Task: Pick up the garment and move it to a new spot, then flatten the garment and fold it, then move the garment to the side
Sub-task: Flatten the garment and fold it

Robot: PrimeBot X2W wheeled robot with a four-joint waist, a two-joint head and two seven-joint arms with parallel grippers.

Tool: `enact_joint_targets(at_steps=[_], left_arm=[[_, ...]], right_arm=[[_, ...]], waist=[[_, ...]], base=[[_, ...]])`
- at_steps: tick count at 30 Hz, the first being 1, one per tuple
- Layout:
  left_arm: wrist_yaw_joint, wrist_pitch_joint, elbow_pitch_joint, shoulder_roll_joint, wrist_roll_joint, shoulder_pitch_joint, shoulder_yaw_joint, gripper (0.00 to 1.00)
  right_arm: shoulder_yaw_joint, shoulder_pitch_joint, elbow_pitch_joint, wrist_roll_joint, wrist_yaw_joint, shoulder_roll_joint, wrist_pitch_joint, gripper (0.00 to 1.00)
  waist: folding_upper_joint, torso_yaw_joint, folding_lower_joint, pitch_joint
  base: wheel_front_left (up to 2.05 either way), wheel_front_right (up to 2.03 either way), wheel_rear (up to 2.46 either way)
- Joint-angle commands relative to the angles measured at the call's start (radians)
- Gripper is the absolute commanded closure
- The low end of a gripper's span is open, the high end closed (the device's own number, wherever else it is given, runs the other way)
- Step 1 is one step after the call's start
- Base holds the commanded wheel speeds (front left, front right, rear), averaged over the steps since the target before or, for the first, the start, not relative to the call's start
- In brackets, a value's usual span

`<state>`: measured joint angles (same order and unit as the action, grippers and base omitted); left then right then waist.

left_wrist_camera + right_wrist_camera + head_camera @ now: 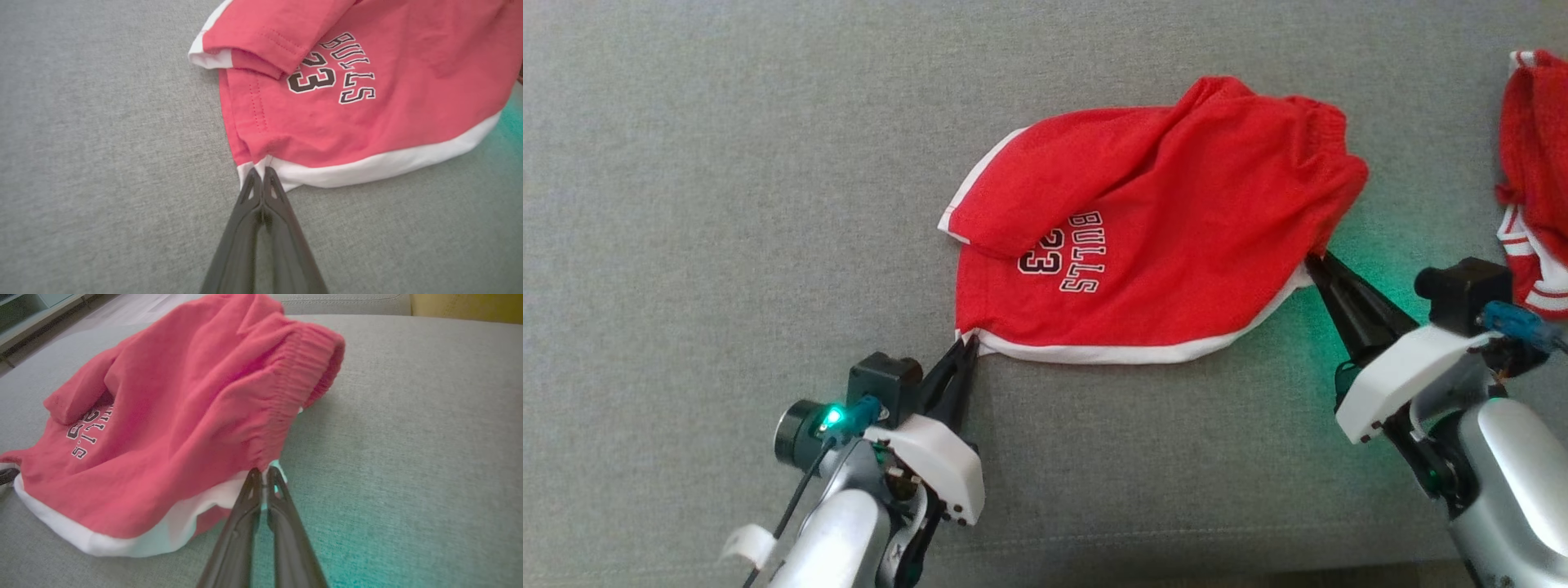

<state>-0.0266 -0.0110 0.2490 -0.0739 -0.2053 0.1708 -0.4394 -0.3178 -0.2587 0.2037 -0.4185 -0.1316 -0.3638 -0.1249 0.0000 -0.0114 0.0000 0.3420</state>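
Observation:
The garment (1160, 237) is a pair of red shorts with white trim and "BULLS 23" print, lying rumpled on the grey cushion (727, 204). My left gripper (966, 341) is shut on its near left white hem corner; in the left wrist view the closed tips (261, 170) pinch that corner of the shorts (347, 114). My right gripper (1313, 260) is at the garment's right edge. In the right wrist view its fingers (263, 471) are closed on the fabric below the waistband of the shorts (184, 416).
A second red and white garment (1535, 180) lies at the right edge of the cushion, just past my right wrist. Open grey cushion stretches to the left and in front. A yellow surface (470, 306) and a floor strip lie beyond the cushion's far edge.

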Motion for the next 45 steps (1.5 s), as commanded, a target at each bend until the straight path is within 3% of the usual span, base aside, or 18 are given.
enact_joint_targets(at_steps=[1, 9, 20, 26, 33, 39, 45], left_arm=[[-0.005, -0.013, -0.028, -0.004, -0.004, 0.030, 0.026, 1.00], [-0.027, -0.096, -0.081, -0.023, 0.001, 0.050, 0.053, 1.00], [-0.054, -0.177, -0.287, -0.077, 0.046, 0.090, 0.083, 1.00], [-0.054, -0.190, -0.433, -0.113, 0.078, 0.151, 0.101, 1.00], [-0.045, -0.130, -0.554, -0.140, 0.087, 0.249, 0.123, 1.00], [-0.020, -0.081, -0.554, -0.134, 0.045, 0.320, 0.129, 1.00], [0.006, -0.086, -0.443, -0.113, -0.006, 0.452, 0.152, 1.00]], right_arm=[[-0.013, -0.008, -0.030, -0.012, 0.001, -0.025, -0.002, 1.00], [0.035, 0.011, -0.105, -0.011, 0.001, -0.029, 0.044, 1.00], [0.124, 0.027, -0.284, 0.031, 0.001, -0.025, 0.076, 1.00], [0.201, 0.008, -0.421, 0.054, 0.001, -0.007, 0.034, 1.00], [0.269, -0.051, -0.547, 0.065, 0.001, 0.026, -0.059, 1.00], [0.286, -0.096, -0.574, 0.047, 0.001, 0.071, -0.102, 1.00], [0.270, -0.210, -0.519, 0.011, 0.001, 0.090, -0.109, 1.00]], waist=[[0.0000, 0.001, 0.0000, 0.002], [0.0000, 0.002, 0.0000, -0.023], [0.0000, -0.015, 0.0000, -0.091], [0.0000, -0.030, 0.0000, -0.148], [0.0000, -0.048, 0.0000, -0.193], [0.0000, -0.054, 0.0000, -0.177], [0.0000, -0.050, 0.0000, -0.103]], base=[[0.00, 0.00, 0.00], [0.00, 0.00, 0.00], [0.00, 0.00, 0.00], [0.00, 0.00, 0.00], [0.00, 0.00, 0.00], [0.00, 0.00, 0.00], [0.00, 0.00, 0.00]])
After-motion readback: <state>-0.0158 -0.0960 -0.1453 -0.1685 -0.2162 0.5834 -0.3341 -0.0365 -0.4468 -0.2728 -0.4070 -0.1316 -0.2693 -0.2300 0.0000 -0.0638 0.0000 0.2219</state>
